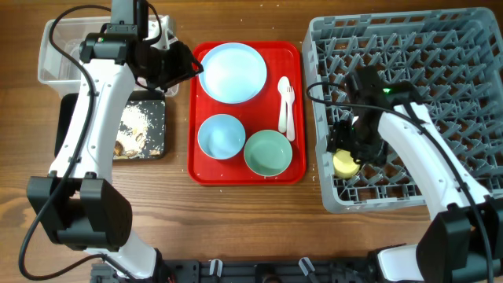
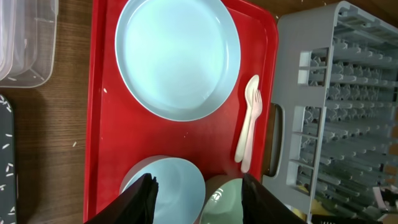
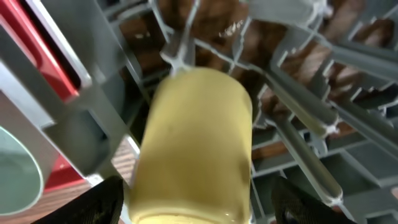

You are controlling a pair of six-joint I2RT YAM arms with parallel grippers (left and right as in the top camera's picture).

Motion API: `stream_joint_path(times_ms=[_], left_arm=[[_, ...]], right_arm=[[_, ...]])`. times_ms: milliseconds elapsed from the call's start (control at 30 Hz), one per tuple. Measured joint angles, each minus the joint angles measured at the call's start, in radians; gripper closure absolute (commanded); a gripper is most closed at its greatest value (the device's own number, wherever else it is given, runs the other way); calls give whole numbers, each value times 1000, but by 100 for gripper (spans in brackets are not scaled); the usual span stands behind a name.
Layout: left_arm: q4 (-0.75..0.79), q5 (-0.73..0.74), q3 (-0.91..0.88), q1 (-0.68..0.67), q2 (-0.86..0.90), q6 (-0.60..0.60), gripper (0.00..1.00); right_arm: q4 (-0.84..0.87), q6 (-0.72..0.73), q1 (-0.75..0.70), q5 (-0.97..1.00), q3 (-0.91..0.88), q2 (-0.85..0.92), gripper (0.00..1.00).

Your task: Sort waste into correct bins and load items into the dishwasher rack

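Observation:
The pale-blue plate (image 1: 233, 72) (image 2: 177, 59), a blue bowl (image 1: 221, 136), a mint bowl (image 1: 268, 152) and the white fork and spoon (image 1: 286, 106) (image 2: 249, 121) lie on the red tray. My left gripper (image 1: 187, 67) (image 2: 199, 199) is open and empty, above the tray beside the plate's left rim. The yellow cup (image 1: 344, 163) (image 3: 193, 143) lies in the front-left corner of the grey dishwasher rack (image 1: 424, 79). My right gripper (image 1: 350, 149) (image 3: 196, 205) is open around the cup, with gaps on both sides. Beige food scraps (image 1: 135, 126) lie in the black tray (image 1: 157, 106).
The clear tub (image 1: 55, 59) (image 2: 25, 37) stands at the back left behind the black tray, partly hidden by my left arm. The red tray (image 1: 196, 157) sits between the bins and the rack. Small crumbs dot the table around it.

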Motion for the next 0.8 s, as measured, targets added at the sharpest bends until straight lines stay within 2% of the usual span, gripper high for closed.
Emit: stream_joint_path(times_ms=[67, 233, 300, 467, 533, 800], left_arm=[[-1, 0, 0, 0, 0, 0, 54], [-6, 0, 0, 0, 0, 0, 54], [-18, 0, 0, 0, -2, 0, 54], [-72, -31, 0, 0, -77, 0, 54], [-111, -35, 0, 0, -117, 0, 54], [-161, -135, 0, -21, -123, 0, 55]], right_arm=[[-6, -15, 0, -12, 36, 0, 23], [-38, -113, 9, -81, 383, -23, 26], [3, -134, 50, -100, 443, -52, 27], [92, -146, 257, -120, 440, -27, 29], [96, -142, 324, -119, 412, 36, 29], [96, -135, 355, -112, 386, 216, 29]])
